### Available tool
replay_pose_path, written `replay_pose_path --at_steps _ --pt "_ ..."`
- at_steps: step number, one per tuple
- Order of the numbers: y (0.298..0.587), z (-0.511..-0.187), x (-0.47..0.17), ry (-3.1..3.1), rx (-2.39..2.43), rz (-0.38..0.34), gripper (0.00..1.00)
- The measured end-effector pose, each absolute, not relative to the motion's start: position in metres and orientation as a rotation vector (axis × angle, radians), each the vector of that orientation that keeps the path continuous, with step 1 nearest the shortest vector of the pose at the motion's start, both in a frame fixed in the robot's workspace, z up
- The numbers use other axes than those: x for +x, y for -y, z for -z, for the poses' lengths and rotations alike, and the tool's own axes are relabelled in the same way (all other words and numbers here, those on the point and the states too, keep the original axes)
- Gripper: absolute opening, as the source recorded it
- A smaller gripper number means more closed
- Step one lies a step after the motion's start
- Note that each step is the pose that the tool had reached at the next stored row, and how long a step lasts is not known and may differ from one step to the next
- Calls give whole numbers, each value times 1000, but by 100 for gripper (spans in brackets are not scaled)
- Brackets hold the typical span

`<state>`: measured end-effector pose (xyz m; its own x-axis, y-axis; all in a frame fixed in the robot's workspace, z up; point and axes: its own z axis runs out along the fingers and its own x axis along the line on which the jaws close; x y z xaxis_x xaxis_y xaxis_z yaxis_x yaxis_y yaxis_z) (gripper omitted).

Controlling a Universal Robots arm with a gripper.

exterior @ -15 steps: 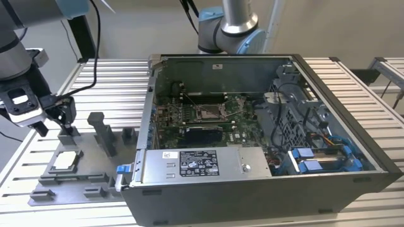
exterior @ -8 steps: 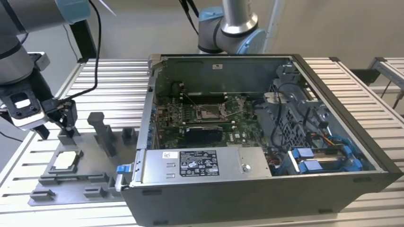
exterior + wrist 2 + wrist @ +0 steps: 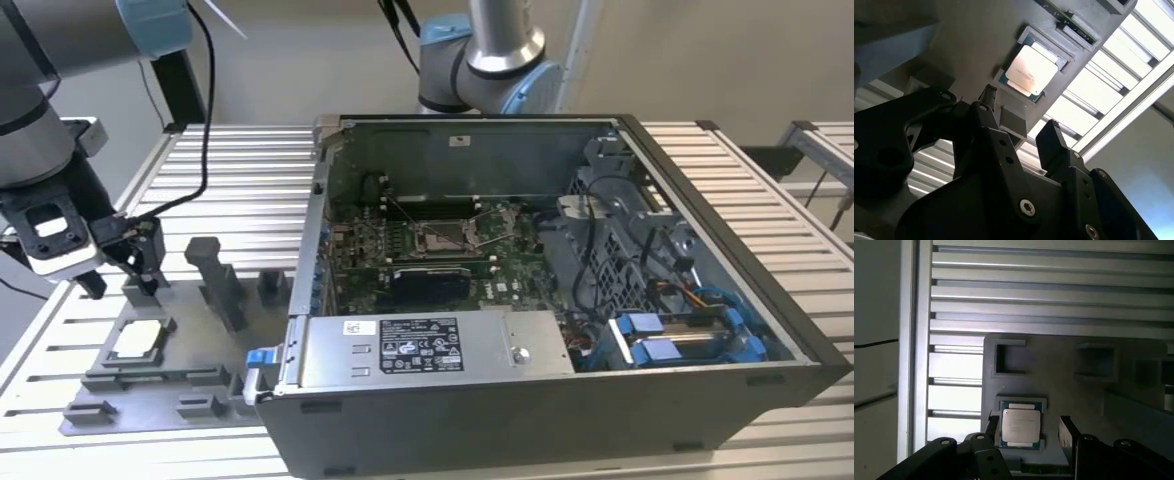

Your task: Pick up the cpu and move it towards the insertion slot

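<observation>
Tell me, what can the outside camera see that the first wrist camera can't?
The exterior view brings the open computer case, with the insertion slot on its green board, off to the exterior view's right of the cpu. The first wrist view brings the close look: the gripper open, a finger either side of the cpu, which lies in a grey nest, and two square pockets in the grey fixture. Both share the cpu, the gripper, the grey fixture and the slatted table.
</observation>
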<state>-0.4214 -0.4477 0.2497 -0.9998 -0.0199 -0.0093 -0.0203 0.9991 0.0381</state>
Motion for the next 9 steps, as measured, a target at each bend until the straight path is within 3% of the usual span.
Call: replay_pose_path --at_steps 9 --pt "448 -246 -421 -3132 -32 -60 100"
